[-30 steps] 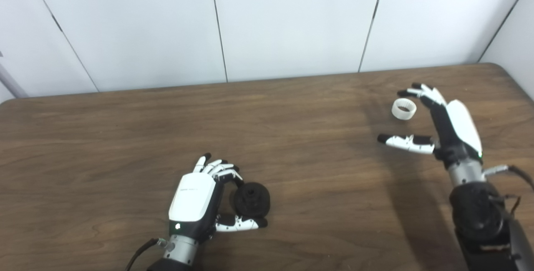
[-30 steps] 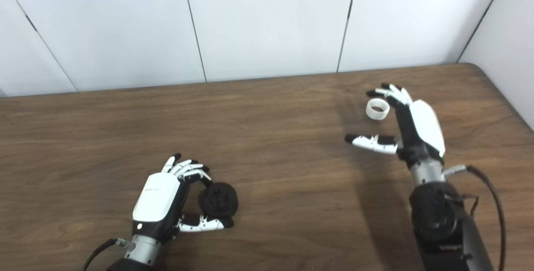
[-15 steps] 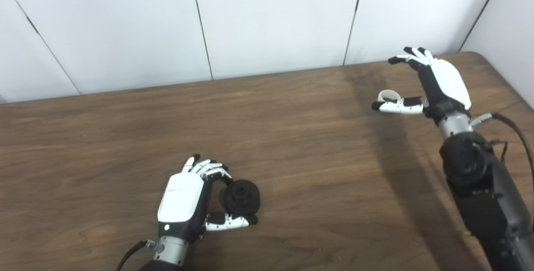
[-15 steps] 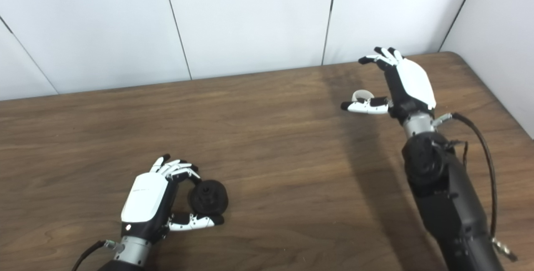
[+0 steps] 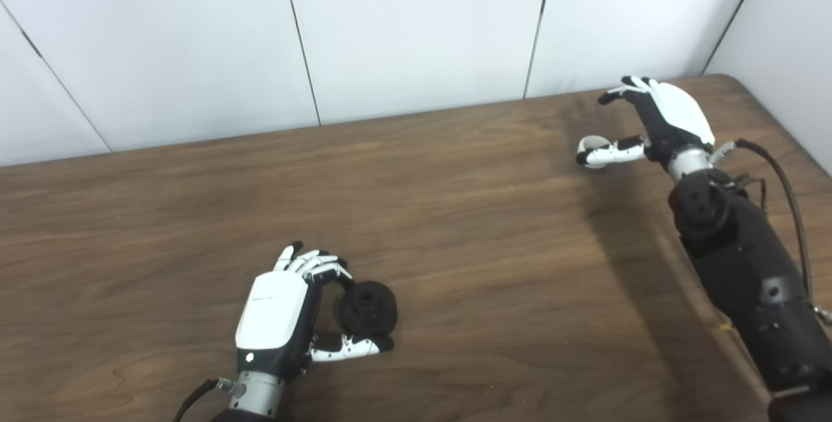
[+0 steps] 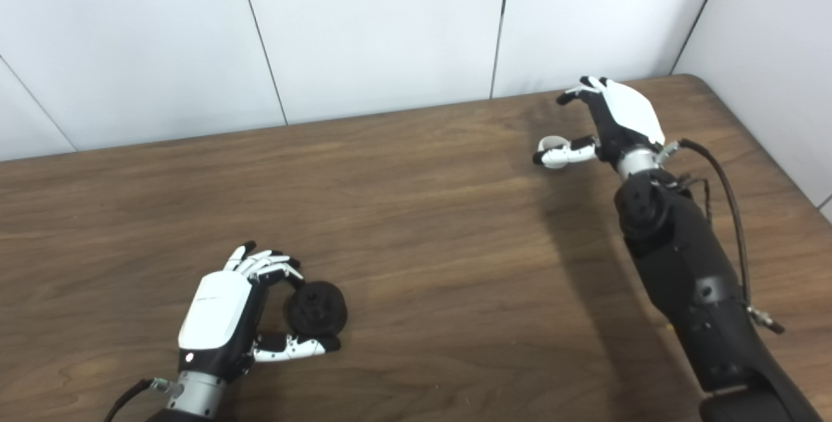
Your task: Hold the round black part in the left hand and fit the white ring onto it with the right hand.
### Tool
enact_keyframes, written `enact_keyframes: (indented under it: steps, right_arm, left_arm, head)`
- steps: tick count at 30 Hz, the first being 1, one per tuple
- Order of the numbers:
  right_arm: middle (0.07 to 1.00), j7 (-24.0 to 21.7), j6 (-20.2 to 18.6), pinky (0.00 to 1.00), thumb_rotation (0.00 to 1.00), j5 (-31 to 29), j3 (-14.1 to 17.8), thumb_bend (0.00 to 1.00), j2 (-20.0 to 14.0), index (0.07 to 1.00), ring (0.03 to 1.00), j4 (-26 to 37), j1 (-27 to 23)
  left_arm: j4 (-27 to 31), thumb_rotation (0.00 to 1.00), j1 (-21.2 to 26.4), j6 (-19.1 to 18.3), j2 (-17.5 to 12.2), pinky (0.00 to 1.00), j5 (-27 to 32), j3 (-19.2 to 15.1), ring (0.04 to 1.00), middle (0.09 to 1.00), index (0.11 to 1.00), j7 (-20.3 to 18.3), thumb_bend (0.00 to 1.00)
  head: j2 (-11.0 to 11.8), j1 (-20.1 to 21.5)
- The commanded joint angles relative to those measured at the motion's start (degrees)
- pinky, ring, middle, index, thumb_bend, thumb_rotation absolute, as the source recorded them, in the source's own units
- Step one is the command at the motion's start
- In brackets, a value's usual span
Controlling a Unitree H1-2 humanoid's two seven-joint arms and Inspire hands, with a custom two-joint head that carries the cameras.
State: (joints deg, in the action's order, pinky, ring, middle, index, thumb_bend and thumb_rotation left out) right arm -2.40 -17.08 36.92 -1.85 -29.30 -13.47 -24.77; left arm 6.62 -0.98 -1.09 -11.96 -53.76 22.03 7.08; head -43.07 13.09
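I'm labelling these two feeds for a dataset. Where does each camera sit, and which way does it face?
Left eye view: on the head, looking down at the brown table; shows the left hand around the black part, the right hand open over the white ring.
Right eye view: beside it, set slightly rightward, same downward look, same arms, everything shifted left.
Both share the table, both hands, the part, the ring and the white wall.

The table (image 5: 455,214) was dark wood-grain with a smooth, slightly satin finish. The round black part (image 5: 368,307) looked matt. Each hand (image 5: 276,318) wore glossy white plastic shells over black.
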Motion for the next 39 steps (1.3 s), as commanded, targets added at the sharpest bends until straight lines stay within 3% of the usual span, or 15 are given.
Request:
enact_keyframes:
  steps: [1,17,39]
  right_arm:
    - [0.95,-0.1,-0.6,1.0,0.31,0.2,0.0,0.81,-2.5,0.743,1.0,0.5,-3.2]
    - [0.938,-1.7,-3.6,1.0,0.33,0.3,-3.1,0.82,-3.6,0.732,0.988,-3.3,-4.9]
    - [0.913,-0.9,-4.4,1.0,0.28,0.2,-4.9,0.81,-3.8,0.677,0.979,-5.2,-5.0]
  left_arm:
    - [-1.4,0.05,-1.0,-0.2,-1.4,0.97,-0.4,0.1,0.829,0.741,0.484,-1.5,0.52]
    - [-0.3,0.05,-1.2,-0.5,-1.5,0.96,-0.3,-0.3,0.827,0.741,0.483,-2.2,0.52]
    - [-0.2,0.05,-0.9,-0.5,-1.6,0.95,-0.7,-0.3,0.827,0.739,0.483,-2.3,0.52]
  head:
    - [0.0,0.0]
    - [-0.3,0.2]
    - [-0.7,0.3]
